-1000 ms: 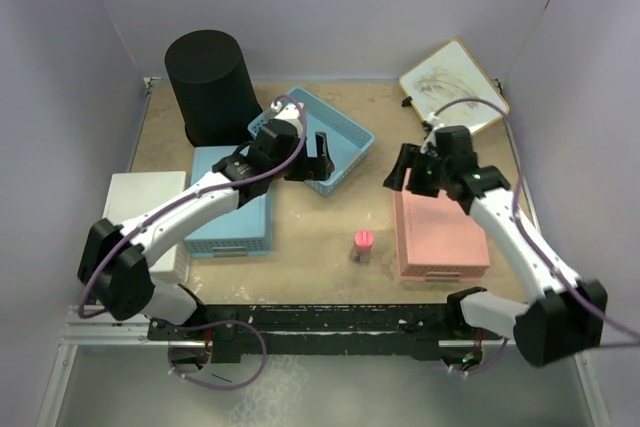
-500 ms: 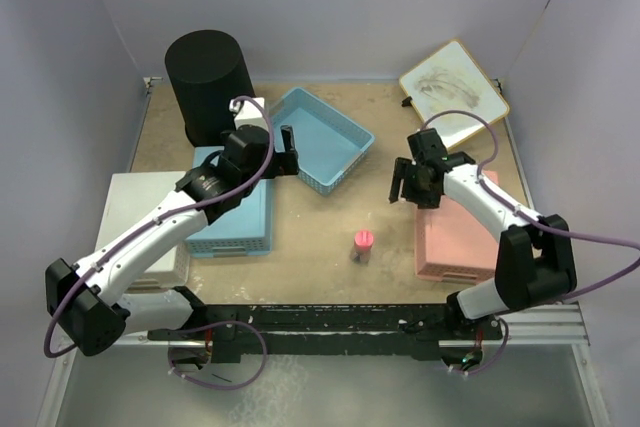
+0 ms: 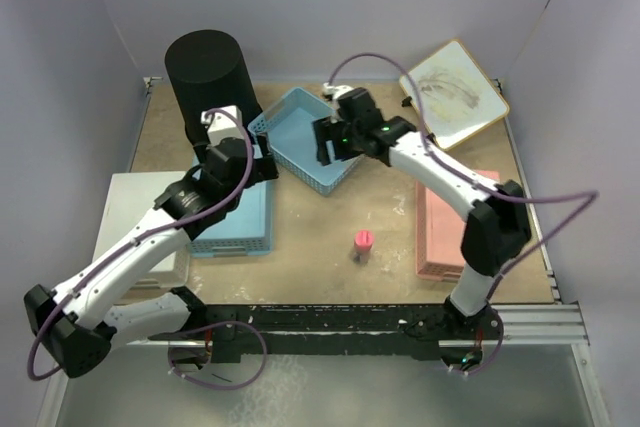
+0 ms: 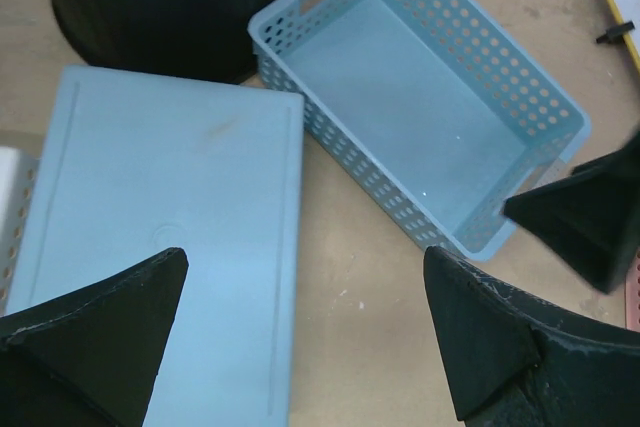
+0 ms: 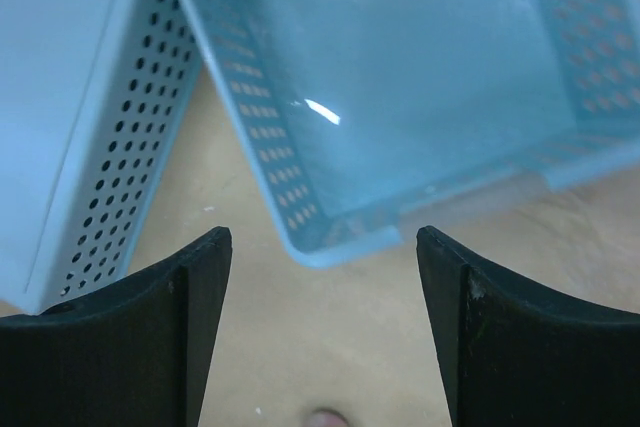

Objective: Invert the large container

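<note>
Your large container stands at 11 o'clock on the table, ungrasped; a glancing push could topple it onto the blue basket just beside it. The left end effector hovers at 9 o'clock, spread wide and empty. The right end effector reaches across above the basket, probably just as empty.

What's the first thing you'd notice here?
The big black round plastic bucket stands tallest, at the far left corner of the table. Next to it sits an open blue perforated plastic basket, with the left gripper and the right gripper both open, hovering close by it.
</note>
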Controlling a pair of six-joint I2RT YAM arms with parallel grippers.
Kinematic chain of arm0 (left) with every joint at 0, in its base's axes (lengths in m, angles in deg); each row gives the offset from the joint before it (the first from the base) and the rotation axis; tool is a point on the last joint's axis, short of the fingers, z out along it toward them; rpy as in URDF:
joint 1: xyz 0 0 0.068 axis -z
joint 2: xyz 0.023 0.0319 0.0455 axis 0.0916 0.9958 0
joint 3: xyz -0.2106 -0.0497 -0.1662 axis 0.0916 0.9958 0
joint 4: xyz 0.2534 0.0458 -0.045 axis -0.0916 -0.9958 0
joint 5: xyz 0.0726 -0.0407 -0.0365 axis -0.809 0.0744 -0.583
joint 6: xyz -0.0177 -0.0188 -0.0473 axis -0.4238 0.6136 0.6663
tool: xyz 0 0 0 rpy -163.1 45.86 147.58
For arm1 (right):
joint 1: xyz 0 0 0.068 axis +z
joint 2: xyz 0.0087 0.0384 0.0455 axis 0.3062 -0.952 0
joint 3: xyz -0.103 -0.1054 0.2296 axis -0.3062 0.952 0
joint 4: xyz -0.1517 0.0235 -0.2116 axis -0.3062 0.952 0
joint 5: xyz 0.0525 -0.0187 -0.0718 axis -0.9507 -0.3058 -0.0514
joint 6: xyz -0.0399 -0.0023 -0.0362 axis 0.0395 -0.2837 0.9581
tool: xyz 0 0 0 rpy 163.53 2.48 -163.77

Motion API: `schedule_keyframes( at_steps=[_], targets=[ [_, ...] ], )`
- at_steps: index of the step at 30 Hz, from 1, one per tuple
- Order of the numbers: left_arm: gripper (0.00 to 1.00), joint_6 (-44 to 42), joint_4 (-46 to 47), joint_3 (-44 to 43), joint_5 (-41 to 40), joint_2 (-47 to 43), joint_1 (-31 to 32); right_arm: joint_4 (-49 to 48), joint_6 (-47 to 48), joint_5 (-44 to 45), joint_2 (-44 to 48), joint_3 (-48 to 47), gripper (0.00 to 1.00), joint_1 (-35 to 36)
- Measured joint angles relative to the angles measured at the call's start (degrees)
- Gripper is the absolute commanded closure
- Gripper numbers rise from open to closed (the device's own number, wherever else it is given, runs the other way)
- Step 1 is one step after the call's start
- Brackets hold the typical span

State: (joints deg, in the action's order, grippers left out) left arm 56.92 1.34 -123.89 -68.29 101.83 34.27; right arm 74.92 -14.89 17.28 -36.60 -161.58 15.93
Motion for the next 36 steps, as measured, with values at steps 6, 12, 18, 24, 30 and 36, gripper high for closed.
schedule_keyframes(
  at_steps=[6,12,18,24,30,36],
  targets=[
    [0.01,3.0,-5.6,0.8,-4.8,-5.7,0.0,-0.9,5.4,-1.7,-13.9,-7.2,0.25,6.9],
    [0.01,2.8,-8.3,1.5,-4.0,-5.9,0.0,-0.6,6.8,-0.8,-22.5,-10.9,0.69,8.1],
    [0.01,2.0,-9.3,1.5,-3.0,-4.8,0.0,0.5,5.7,-0.1,-23.7,-13.8,1.00,8.3],
    [0.01,0.7,-9.4,1.3,-3.8,-6.5,0.0,1.6,2.4,-1.4,-16.2,-12.4,1.00,7.0],
    [0.01,-1.3,-8.9,-1.5,-4.1,-7.8,0.0,-5.8,-7.7,-20.3,-3.8,-4.5,1.00,-1.5],
    [0.01,-2.3,-8.8,-5.0,-3.9,-9.0,0.0,-19.8,-19.8,-34.8,-1.1,3.8,1.00,-5.7]
  ],
)
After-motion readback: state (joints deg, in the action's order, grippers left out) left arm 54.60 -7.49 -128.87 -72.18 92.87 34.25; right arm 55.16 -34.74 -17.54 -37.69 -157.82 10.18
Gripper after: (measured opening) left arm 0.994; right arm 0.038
